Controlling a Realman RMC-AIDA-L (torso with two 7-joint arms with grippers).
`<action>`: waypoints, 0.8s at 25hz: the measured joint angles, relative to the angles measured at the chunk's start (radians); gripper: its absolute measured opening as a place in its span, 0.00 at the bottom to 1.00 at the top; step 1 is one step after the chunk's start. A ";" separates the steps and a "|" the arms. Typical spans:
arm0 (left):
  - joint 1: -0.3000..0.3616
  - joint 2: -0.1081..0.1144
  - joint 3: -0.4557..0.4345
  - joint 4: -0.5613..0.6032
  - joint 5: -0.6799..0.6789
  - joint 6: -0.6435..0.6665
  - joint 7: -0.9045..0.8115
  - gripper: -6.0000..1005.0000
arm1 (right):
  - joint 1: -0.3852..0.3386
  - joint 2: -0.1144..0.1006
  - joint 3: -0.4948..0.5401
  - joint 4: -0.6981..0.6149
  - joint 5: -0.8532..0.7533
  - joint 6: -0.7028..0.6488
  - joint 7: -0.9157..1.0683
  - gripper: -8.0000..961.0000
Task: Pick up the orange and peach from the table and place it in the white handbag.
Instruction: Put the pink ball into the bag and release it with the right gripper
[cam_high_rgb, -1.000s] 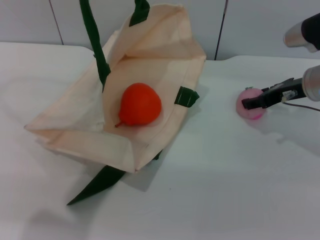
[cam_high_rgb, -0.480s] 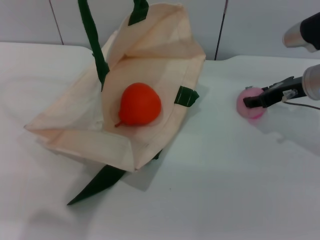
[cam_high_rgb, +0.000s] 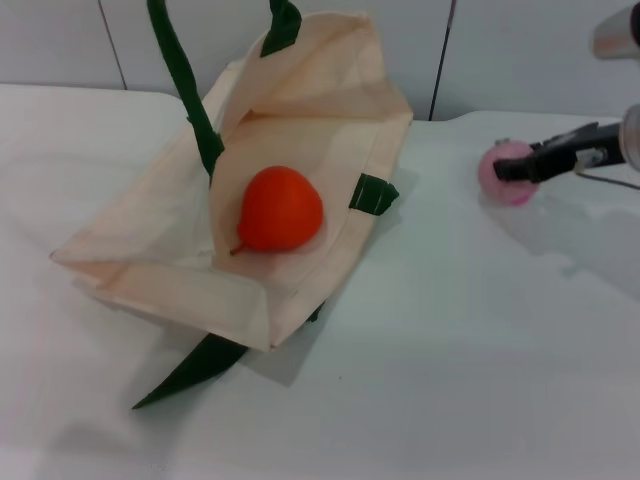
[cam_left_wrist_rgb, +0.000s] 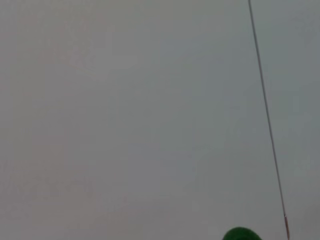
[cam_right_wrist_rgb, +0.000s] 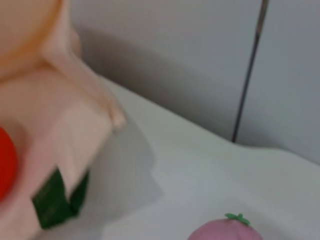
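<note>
The orange (cam_high_rgb: 281, 208) lies inside the open white handbag (cam_high_rgb: 150, 230), which rests on the table with its mouth held up. It also shows at the edge of the right wrist view (cam_right_wrist_rgb: 6, 162), beside the bag's wall (cam_right_wrist_rgb: 55, 125). My right gripper (cam_high_rgb: 505, 170) is at the far right, closing on the pale pink peach (cam_high_rgb: 500, 180), and holds it a little above the table. The peach's top shows in the right wrist view (cam_right_wrist_rgb: 227, 231). One dark green handle (cam_high_rgb: 185, 90) runs up out of the head view. My left gripper is out of view.
The white table (cam_high_rgb: 450, 350) stretches between the bag and the peach. A grey panelled wall (cam_high_rgb: 520, 50) stands behind. A loose green handle (cam_high_rgb: 190, 370) lies on the table in front of the bag. The left wrist view shows only wall and a green bit (cam_left_wrist_rgb: 241, 234).
My right gripper has risen and moved slightly back with the peach in it; the peach has left the table. The bag and orange have stayed put.
</note>
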 joint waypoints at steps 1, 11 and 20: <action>0.003 0.000 0.000 0.000 0.000 0.000 0.000 0.12 | -0.007 0.000 0.000 -0.023 0.028 0.027 -0.001 0.54; -0.006 0.001 0.001 0.003 -0.006 0.000 0.002 0.12 | -0.055 0.008 -0.095 -0.157 0.300 0.174 -0.008 0.47; -0.049 -0.001 0.041 0.004 -0.009 0.002 -0.003 0.12 | -0.024 0.009 -0.221 -0.116 0.405 0.124 -0.027 0.42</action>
